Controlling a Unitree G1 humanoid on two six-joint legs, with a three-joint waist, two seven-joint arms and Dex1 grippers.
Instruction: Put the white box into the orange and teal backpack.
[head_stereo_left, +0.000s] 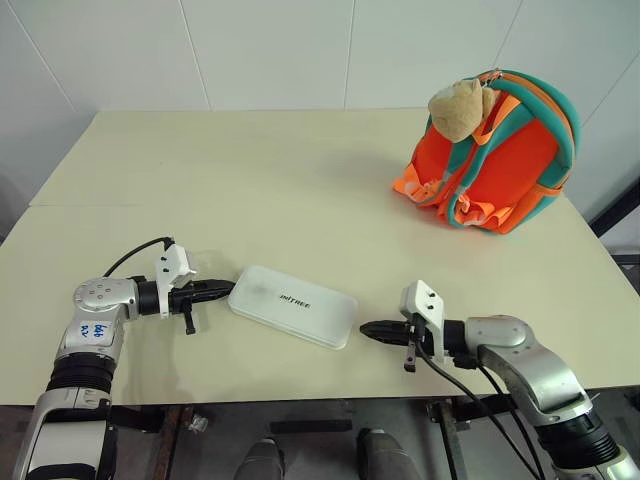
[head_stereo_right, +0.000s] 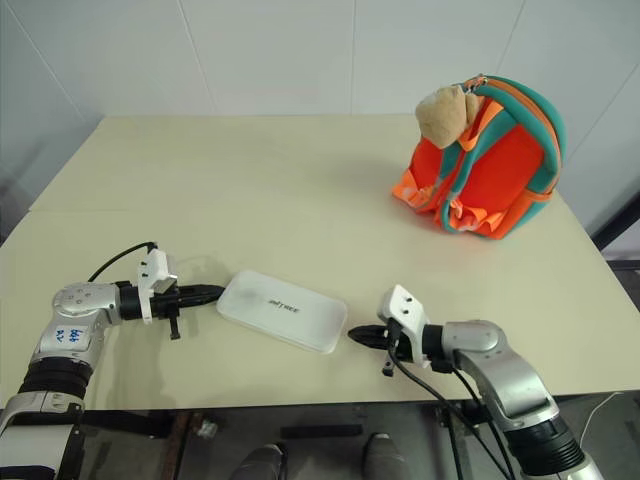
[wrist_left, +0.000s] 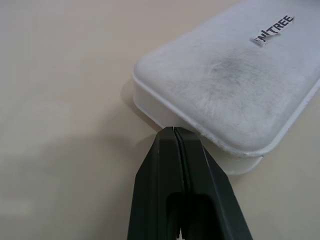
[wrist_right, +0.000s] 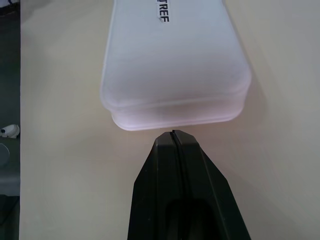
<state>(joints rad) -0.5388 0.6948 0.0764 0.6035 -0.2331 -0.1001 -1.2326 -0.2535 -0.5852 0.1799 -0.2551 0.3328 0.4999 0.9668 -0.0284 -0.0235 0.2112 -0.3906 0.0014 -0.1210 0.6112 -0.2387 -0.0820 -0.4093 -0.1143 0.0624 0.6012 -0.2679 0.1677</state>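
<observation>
1. I see the white box (head_stereo_left: 293, 306) lying flat on the table (head_stereo_left: 250, 190), near the front edge.
2. My left gripper (head_stereo_left: 224, 289) sits at the box's 9 o'clock end, fingers (wrist_left: 172, 165) pressed together, holding nothing.
3. My right gripper (head_stereo_left: 366, 330) sits by the 3 o'clock end, pinched closed and empty.
4. The orange and teal backpack (head_stereo_left: 500, 160) stands far off at 1 o'clock.

My two head eyes look forward and down over the desk (head_stereo_left: 300, 180), sharing nearly the same scene. Each wrist camera sits close behind its closed claw, left claw (wrist_left: 175, 131) and right claw (wrist_right: 172, 133), facing opposite ends of the white box (head_stereo_left: 293, 306).
</observation>
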